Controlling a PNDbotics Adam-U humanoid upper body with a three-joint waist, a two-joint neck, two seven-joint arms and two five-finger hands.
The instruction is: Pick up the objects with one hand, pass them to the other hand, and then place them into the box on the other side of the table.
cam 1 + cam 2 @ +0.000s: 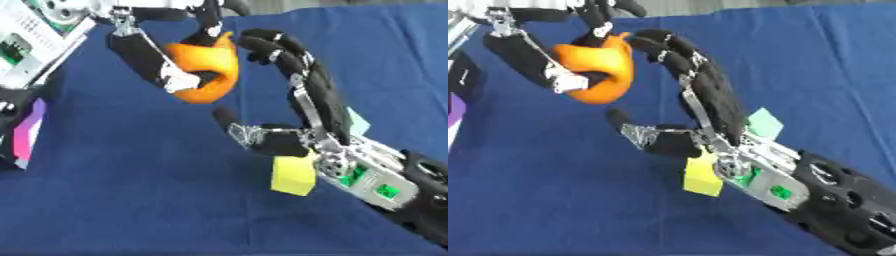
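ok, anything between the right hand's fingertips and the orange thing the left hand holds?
Nothing: in the left eye view the right hand curls its fingertips beside the orange object in the left hand, with only blue cloth behind.

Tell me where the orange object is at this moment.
The orange object is up off the blue table, upper centre in the left eye view, held in the left hand's fingers, with the open right hand just to its right.
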